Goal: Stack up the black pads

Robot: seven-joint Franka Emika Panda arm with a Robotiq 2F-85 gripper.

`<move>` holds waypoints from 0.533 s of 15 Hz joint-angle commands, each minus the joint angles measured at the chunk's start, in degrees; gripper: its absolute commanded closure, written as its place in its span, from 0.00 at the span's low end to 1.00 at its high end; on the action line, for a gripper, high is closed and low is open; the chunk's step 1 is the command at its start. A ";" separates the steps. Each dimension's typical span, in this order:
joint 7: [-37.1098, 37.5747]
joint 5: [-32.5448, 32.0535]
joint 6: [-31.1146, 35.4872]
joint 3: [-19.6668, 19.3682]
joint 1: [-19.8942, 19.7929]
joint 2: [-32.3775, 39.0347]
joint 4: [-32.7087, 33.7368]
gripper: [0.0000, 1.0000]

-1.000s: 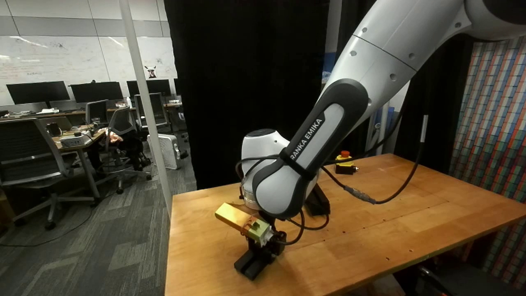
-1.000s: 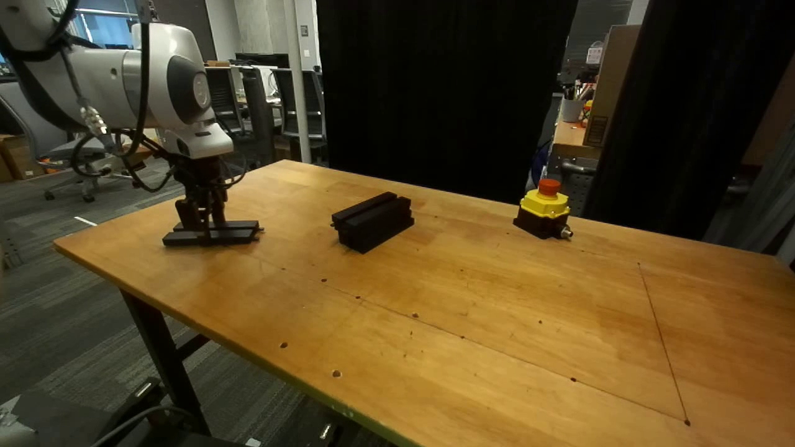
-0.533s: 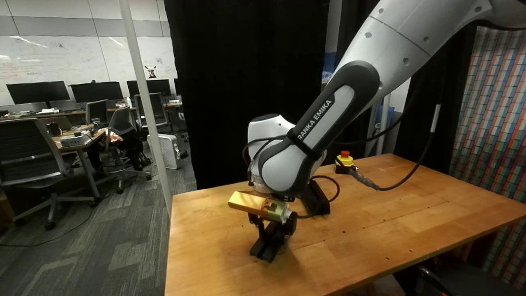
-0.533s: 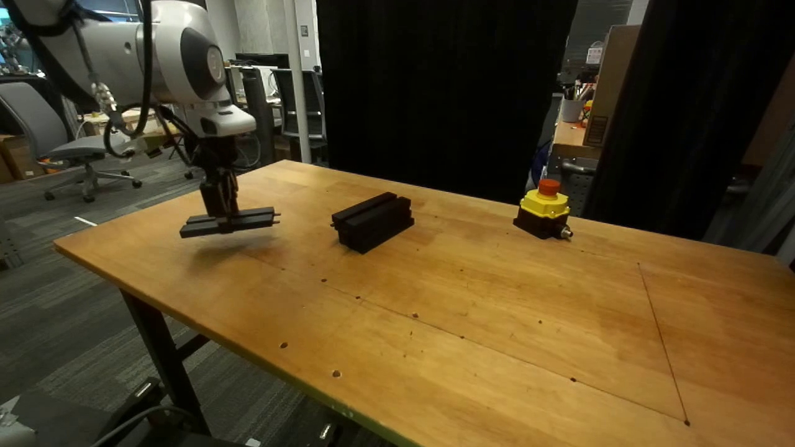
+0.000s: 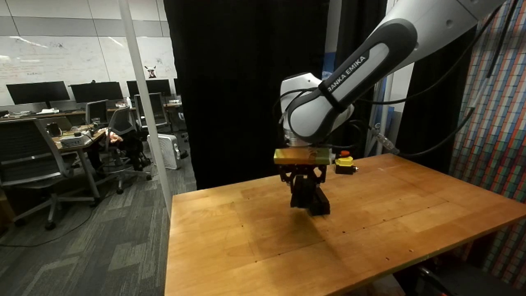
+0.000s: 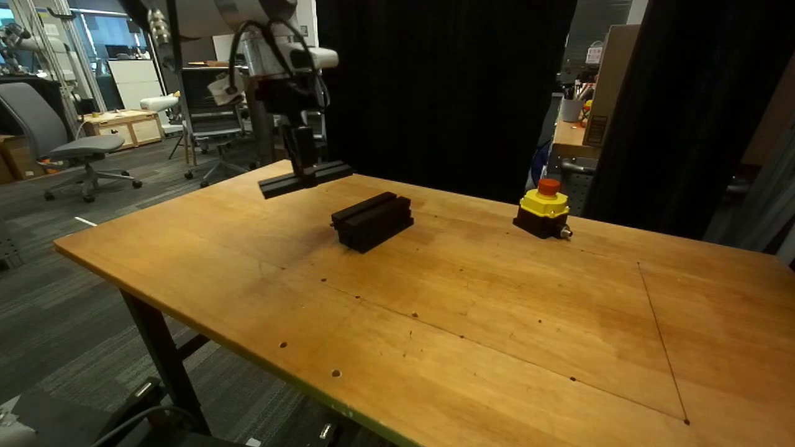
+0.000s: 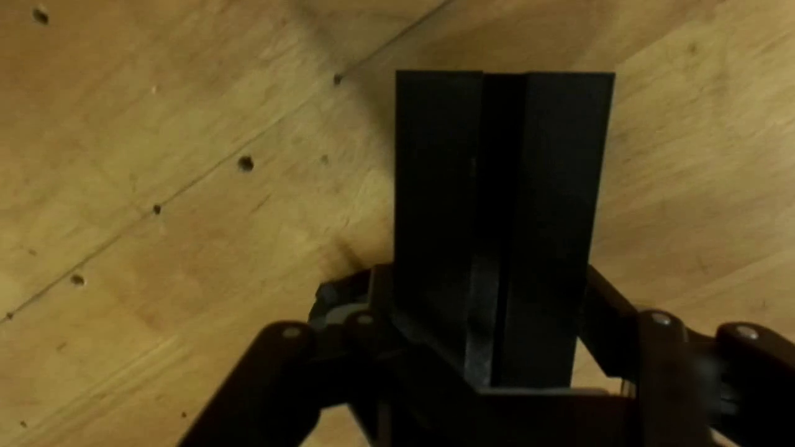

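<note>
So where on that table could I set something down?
In an exterior view, bare table runs from the yellow button to the near edge, and between that button and the stacked black pads. It's also bare beside the stack, where the gripper holds another black pad aloft.

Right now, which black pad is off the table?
The grooved black pad clamped in the jaws: it hangs in the air, while the other black pads rest stacked on the wooden table.
</note>
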 commanded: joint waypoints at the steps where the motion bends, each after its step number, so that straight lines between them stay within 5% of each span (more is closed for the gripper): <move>1: -9.74 -2.34 0.74 -1.24 -3.55 -2.11 -0.15 0.54; 8: -23.69 -3.51 5.14 -2.30 -6.45 -0.22 0.38 0.54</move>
